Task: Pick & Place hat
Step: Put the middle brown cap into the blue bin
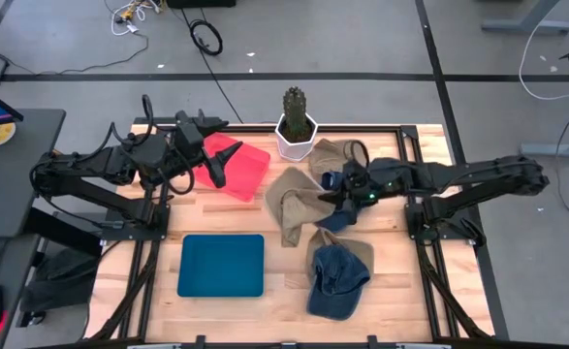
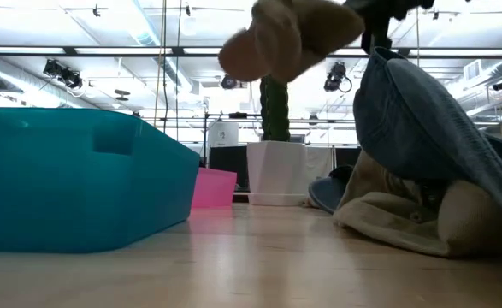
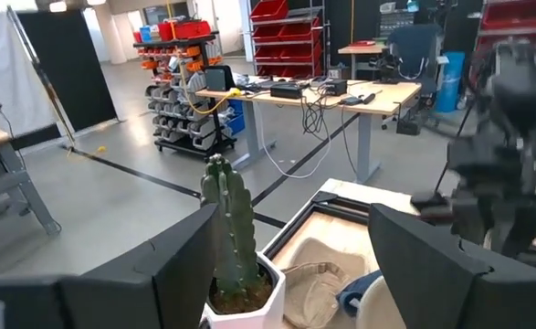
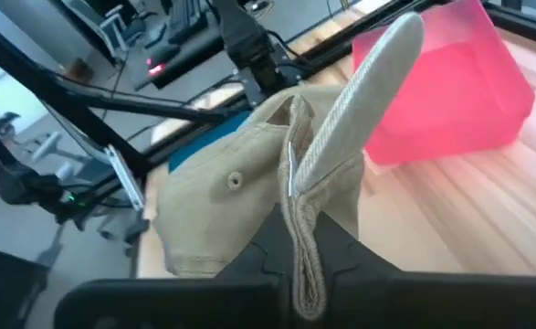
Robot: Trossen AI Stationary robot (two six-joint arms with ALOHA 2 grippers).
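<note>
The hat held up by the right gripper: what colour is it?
Tan. The hat, pinched in the right gripper, shows best in the right wrist view.

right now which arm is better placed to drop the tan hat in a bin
Right. Its pincer is shut on the tan hat, lifted near the pink bin. The left pincer holds nothing.

Cloth caps, plastic bins, pale wooden bench

My right end effector (image 4: 304, 239), matt black plastic, pinches the tan cap (image 4: 249, 196) of soft ribbed cloth with a stitched brim edge. The denim cap (image 1: 337, 276) looks washed and coarse. The pink bin (image 4: 450, 87) is translucent, smooth plastic; the teal bin (image 1: 221, 265) is opaque and satiny. The bench (image 1: 284, 301) shows pale, lightly glossy wood grain.
</note>
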